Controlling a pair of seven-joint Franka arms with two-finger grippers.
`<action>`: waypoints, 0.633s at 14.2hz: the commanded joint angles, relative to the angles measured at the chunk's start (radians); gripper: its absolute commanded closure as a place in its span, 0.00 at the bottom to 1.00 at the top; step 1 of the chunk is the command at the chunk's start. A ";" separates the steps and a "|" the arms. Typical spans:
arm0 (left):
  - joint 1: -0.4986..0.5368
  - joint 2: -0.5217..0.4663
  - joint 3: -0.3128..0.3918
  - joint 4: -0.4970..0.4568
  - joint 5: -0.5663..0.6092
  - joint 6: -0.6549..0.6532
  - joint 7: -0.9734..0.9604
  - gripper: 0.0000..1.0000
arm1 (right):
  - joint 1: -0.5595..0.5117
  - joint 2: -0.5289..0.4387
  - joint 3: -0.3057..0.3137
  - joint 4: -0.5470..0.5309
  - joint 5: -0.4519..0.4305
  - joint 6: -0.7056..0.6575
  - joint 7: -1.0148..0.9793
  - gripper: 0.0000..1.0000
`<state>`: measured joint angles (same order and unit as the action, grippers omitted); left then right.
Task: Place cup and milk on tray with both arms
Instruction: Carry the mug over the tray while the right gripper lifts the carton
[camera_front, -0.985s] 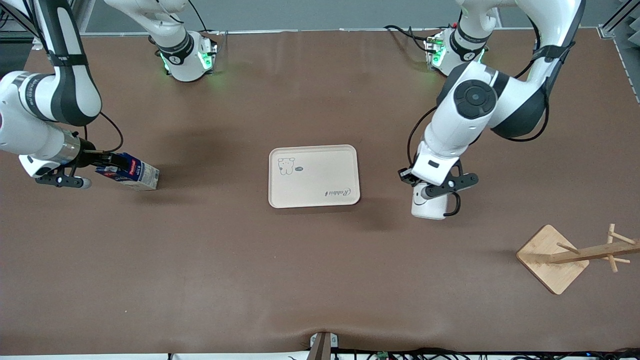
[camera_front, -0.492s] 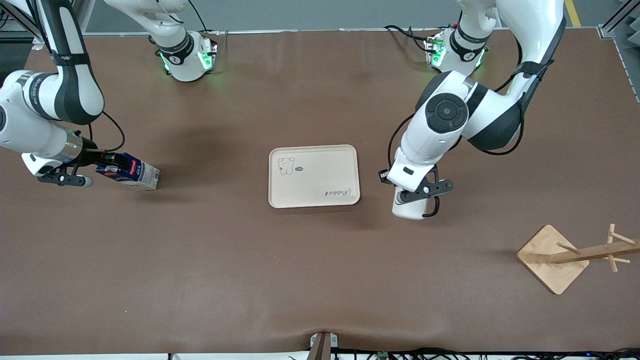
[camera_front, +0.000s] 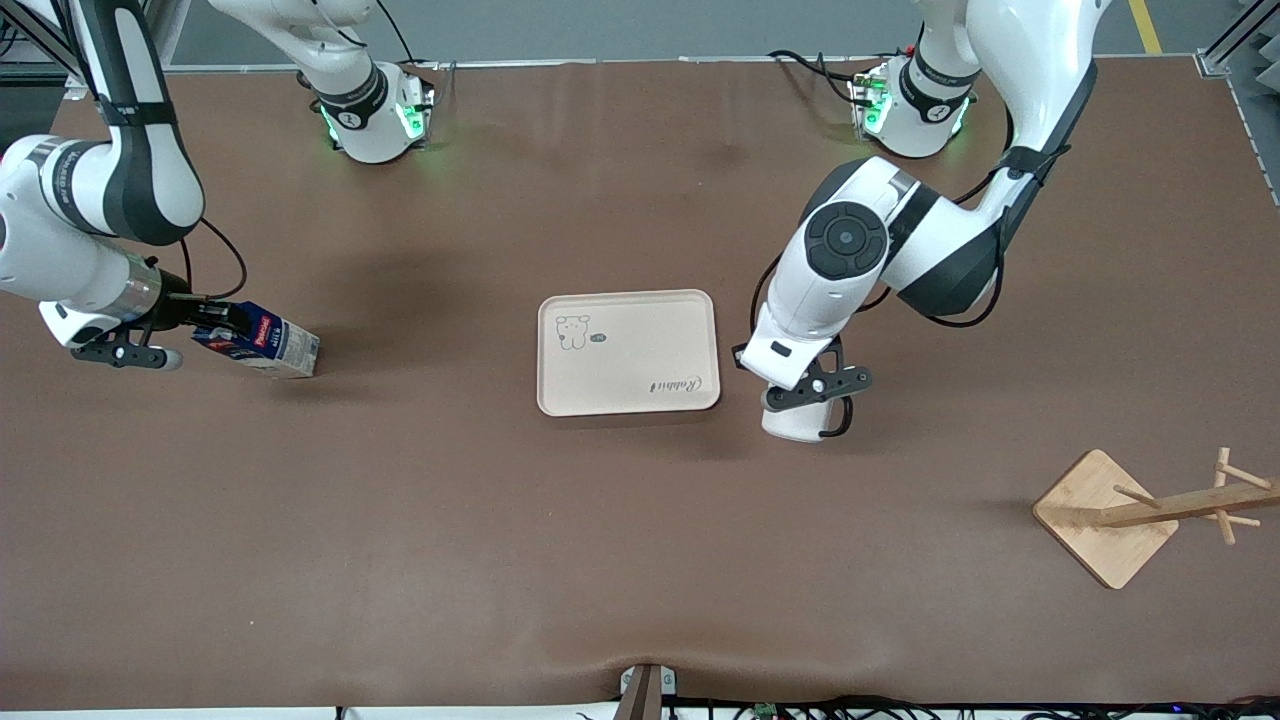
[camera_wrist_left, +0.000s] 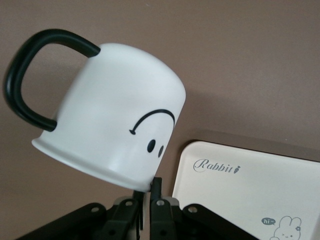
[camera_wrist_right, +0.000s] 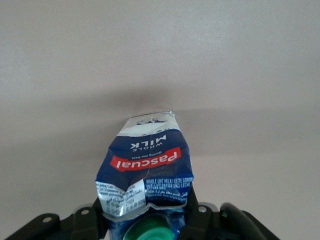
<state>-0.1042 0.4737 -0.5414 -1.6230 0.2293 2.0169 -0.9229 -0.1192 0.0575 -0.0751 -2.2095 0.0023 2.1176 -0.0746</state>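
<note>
The white cup (camera_front: 800, 422) with a black handle and smiley face hangs from my left gripper (camera_front: 812, 388), shut on its rim. It is over the table just beside the tray's edge toward the left arm's end. In the left wrist view the cup (camera_wrist_left: 112, 122) is tilted above my left gripper (camera_wrist_left: 148, 202), with the tray (camera_wrist_left: 250, 190) beside it. The cream tray (camera_front: 628, 352) lies mid-table. My right gripper (camera_front: 205, 322) is shut on the dark-blue milk carton (camera_front: 262, 343), held tilted near the right arm's end. The carton (camera_wrist_right: 147, 167) and green cap show in the right wrist view, at my right gripper (camera_wrist_right: 150, 217).
A wooden rack with a square base (camera_front: 1105, 516) and pegs lies toward the left arm's end, nearer the front camera. The arm bases (camera_front: 375, 110) stand along the table's back edge.
My left gripper has carried the cup sideways toward the tray, now close to its edge. My right gripper with the milk has barely shifted.
</note>
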 joint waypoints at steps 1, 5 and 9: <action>-0.026 0.029 0.006 0.055 0.025 -0.047 -0.019 1.00 | -0.027 -0.021 0.014 -0.007 -0.004 -0.013 -0.033 1.00; -0.067 0.097 0.005 0.100 0.004 -0.062 -0.086 1.00 | -0.027 -0.018 0.014 0.027 -0.002 -0.047 -0.034 1.00; -0.130 0.169 0.001 0.178 -0.089 -0.127 -0.252 1.00 | -0.027 -0.013 0.014 0.059 -0.001 -0.071 -0.034 1.00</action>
<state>-0.1954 0.5996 -0.5424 -1.5174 0.1971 1.9362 -1.1121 -0.1221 0.0574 -0.0753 -2.1640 0.0023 2.0720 -0.0909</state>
